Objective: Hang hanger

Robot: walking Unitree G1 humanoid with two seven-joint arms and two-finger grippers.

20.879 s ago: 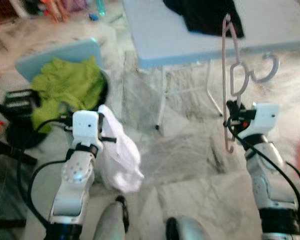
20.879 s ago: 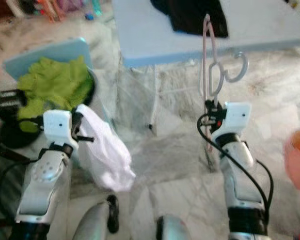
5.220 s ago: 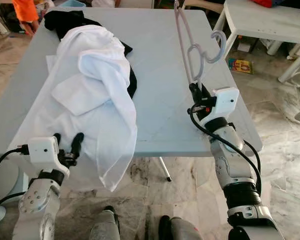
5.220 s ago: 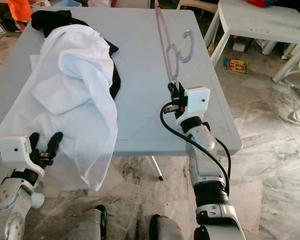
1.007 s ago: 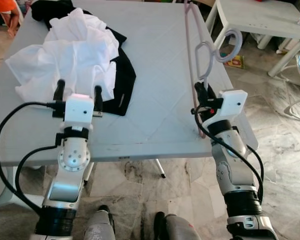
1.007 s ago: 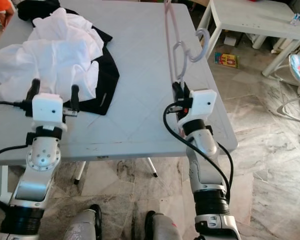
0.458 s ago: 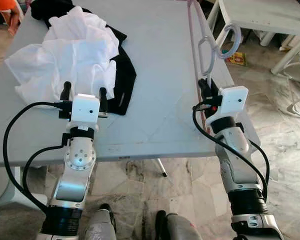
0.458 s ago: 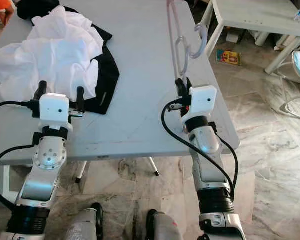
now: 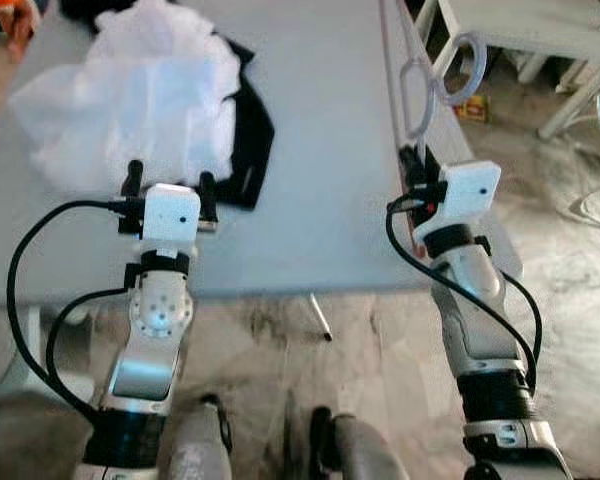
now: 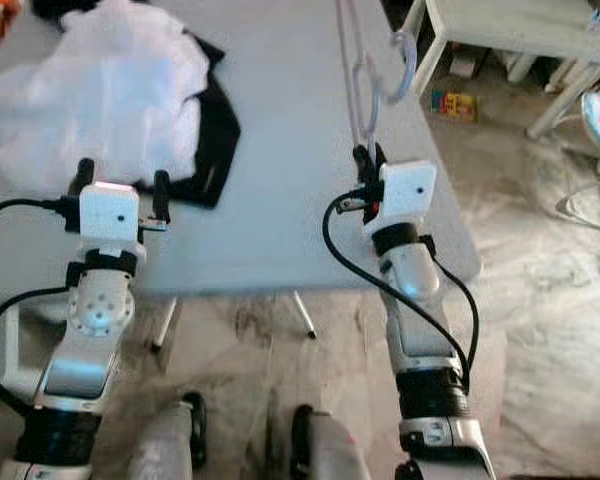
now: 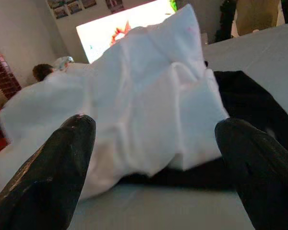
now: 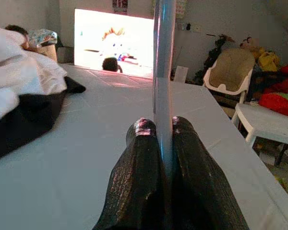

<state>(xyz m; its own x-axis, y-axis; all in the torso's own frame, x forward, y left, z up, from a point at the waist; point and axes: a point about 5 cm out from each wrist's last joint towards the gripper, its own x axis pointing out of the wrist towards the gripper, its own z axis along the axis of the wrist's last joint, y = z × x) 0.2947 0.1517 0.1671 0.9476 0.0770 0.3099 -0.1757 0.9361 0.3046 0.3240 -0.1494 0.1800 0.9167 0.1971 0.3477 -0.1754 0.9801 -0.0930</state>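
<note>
A pale pink plastic hanger point(image 9: 412, 88) stands upright over the right side of the grey table point(image 9: 320, 170), its hook point(image 9: 458, 78) curling to the right. My right gripper point(image 9: 420, 166) is shut on the hanger's shoulder bar. A crumpled white garment point(image 9: 130, 95) lies on the table's far left, over a black garment point(image 9: 252, 140). My left gripper point(image 9: 167, 182) hovers open just in front of the white garment point(image 11: 149, 124), with nothing between its fingers point(image 11: 62, 163).
A second white table point(image 10: 510, 25) stands at the back right, with a small coloured box point(image 10: 454, 103) on the marble floor beneath it. A white chair point(image 12: 230, 72) and a bright screen point(image 12: 113, 40) lie beyond the table. My feet are below the table's near edge.
The whole picture has shifted slightly and blurred, so the camera moved. Both arms have moved; the right still grips the hanger, the left still open by the garment.
</note>
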